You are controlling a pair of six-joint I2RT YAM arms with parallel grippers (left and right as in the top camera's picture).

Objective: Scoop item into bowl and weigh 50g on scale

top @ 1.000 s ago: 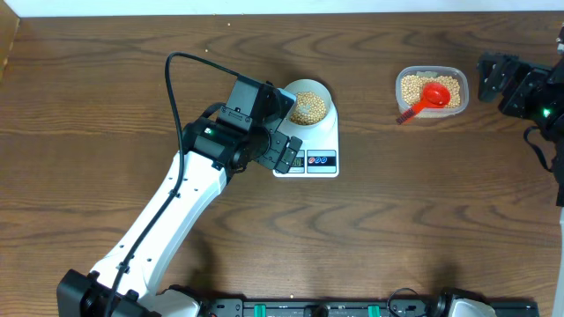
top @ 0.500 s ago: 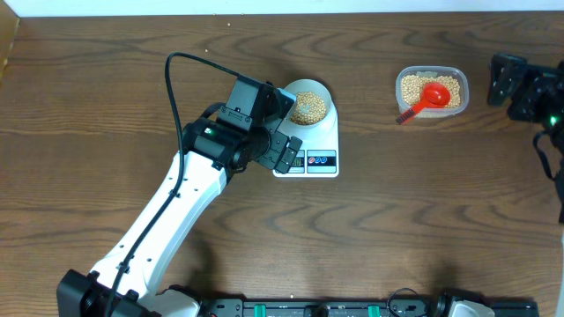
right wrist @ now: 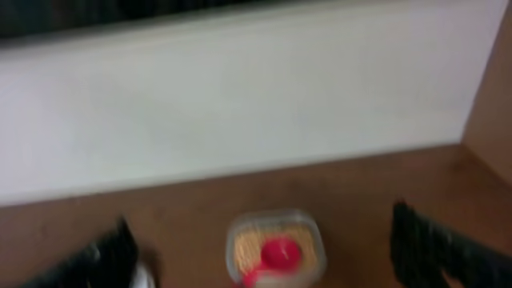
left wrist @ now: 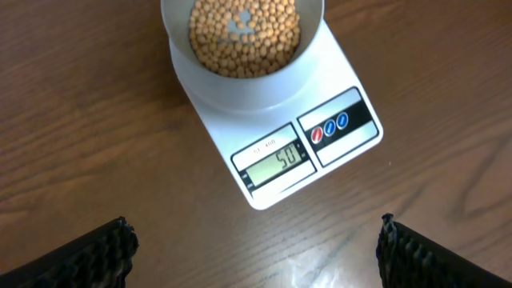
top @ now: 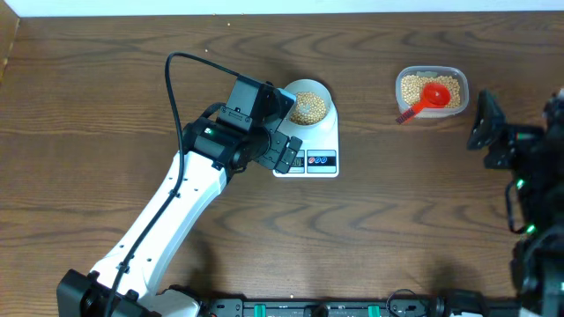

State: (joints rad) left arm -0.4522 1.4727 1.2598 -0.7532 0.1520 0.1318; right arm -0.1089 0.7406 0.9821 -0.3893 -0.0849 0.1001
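Looking down through the overhead camera, I found the bowl (top: pixel 309 104) seated on the end of the scale (top: pixel 324 141) away from its display (left wrist: pixel 278 163). The beans (left wrist: pixel 244 36) lay inside the bowl and covered most of its bottom, with one small bare patch showing near the middle. On the left wrist view the display read 50, and the three round buttons (left wrist: pixel 330 127) sat just beside it.

My left gripper (left wrist: pixel 254 244) hung over the table (top: pixel 106 88) at the display end of the scale, its jaws spread wide and holding nothing. Its dark fingertips (left wrist: pixel 104 252) stood in the two lower corners of that view, with bare wood between them.

Off to the right stood the clear tub (top: pixel 431 92), more beans in it and a red scoop (top: pixel 427 97) lying on top, handle over the rim. My right gripper (top: pixel 489 132) was near the tub but apart from it, at the table's right side. The right wrist picture was blurred, yet the jaws plainly stood wide apart with nothing gripped.
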